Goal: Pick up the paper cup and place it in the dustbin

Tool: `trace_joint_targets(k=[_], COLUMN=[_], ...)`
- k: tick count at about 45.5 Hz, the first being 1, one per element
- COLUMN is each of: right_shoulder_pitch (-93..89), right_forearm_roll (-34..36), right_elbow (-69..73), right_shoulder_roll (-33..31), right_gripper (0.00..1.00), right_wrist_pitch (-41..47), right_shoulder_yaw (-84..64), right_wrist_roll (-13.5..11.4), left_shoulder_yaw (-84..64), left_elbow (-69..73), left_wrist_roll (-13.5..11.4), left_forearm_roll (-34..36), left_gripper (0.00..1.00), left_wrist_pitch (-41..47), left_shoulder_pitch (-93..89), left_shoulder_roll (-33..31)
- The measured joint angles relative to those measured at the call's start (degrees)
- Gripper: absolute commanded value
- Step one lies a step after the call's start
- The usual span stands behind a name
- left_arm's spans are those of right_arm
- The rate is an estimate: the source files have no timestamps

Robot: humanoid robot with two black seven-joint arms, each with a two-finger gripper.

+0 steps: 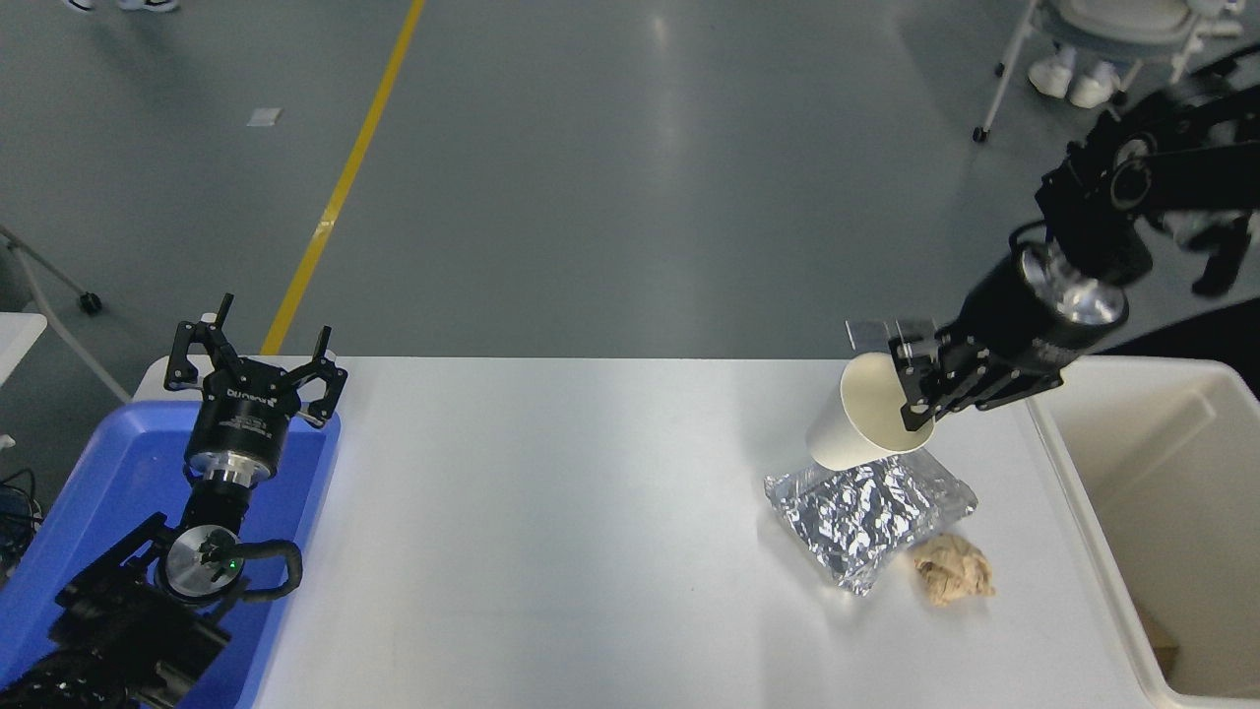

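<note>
My right gripper (pixel 920 399) is shut on the rim of the paper cup (pixel 861 418), a plain cream-white tapered cup. It holds the cup tilted in the air above the table, over the far end of the silver foil pouch (pixel 866 517), with the cup's mouth facing the camera. The dustbin (pixel 1083 492), a large cream-white bin, stands at the table's right edge, to the right of the cup. My left gripper (pixel 254 354) is open and parked at the lower left, above the blue tray (pixel 59 532).
A crumpled tan paper ball (pixel 952 568) lies on the white table (pixel 551 532) just right of the foil pouch. A rolling chair with a person's white shoes (pixel 1073 84) under it stands on the floor at the top right.
</note>
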Motion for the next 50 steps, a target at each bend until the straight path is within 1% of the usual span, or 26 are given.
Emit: trace_joint_targets(k=[9, 19, 24, 27, 31, 34, 37, 40, 41, 47, 50], right_shoulder_pitch=[7.4, 10.6, 10.9, 10.8, 9.9, 8.8, 6.8, 4.9, 3.4, -6.3, -13.2], right_forearm_roll=[0.5, 0.4, -1.7, -4.3, -9.3, -14.1, -20.4, -24.2, -26.2, -32.7, -34.4], right_elbow=[2.0, 2.7, 2.2, 1.5, -0.4, -2.7, -6.5, -9.3, -11.0, -19.2, -22.8], right_shoulder_roll=[-0.3, -1.0, -2.6, -4.8, -9.7, -14.4, -20.9, -25.4, -28.0, -37.3, -40.2], right_gripper=[0.0, 0.0, 0.0, 0.0, 0.0, 0.0, 0.0, 0.0, 0.0, 0.0, 0.0], right_wrist_pitch=[0.5, 0.6, 0.7, 0.7, 0.7, 0.7, 0.7, 0.7, 0.7, 0.5, -1.8], right_shoulder_yaw=[-1.5, -3.1, -5.1, -6.5, -7.6, -8.0, -7.6, -6.4, -5.5, -0.3, 2.4], right_wrist_roll=[0.0, -0.1, -0.1, -0.1, -0.1, 0.0, 0.1, 0.3, 0.3, 0.6, 1.4], left_shoulder_yaw=[0.0, 0.0, 0.0, 0.0, 0.0, 0.0, 0.0, 0.0, 0.0, 0.0, 0.0], left_elbow=[0.0, 0.0, 0.0, 0.0, 0.0, 0.0, 0.0, 0.0, 0.0, 0.0, 0.0], left_wrist_roll=[0.0, 0.0, 0.0, 0.0, 0.0, -0.1, -0.1, -0.1, -0.1, -0.1, -0.1], left_forearm_roll=[0.0, 0.0, 0.0, 0.0, 0.0, 0.0, 0.0, 0.0, 0.0, 0.0, 0.0], left_gripper=[1.0, 1.0, 1.0, 1.0, 1.0, 1.0, 1.0, 1.0, 1.0, 1.0, 1.0], left_wrist_pitch=[0.0, 0.0, 0.0, 0.0, 0.0, 0.0, 0.0, 0.0, 0.0, 0.0, 0.0], left_shoulder_pitch=[0.0, 0.0, 0.0, 0.0, 0.0, 0.0, 0.0, 0.0, 0.0, 0.0, 0.0], left_shoulder_roll=[0.0, 0.0, 0.0, 0.0, 0.0, 0.0, 0.0, 0.0, 0.0, 0.0, 0.0])
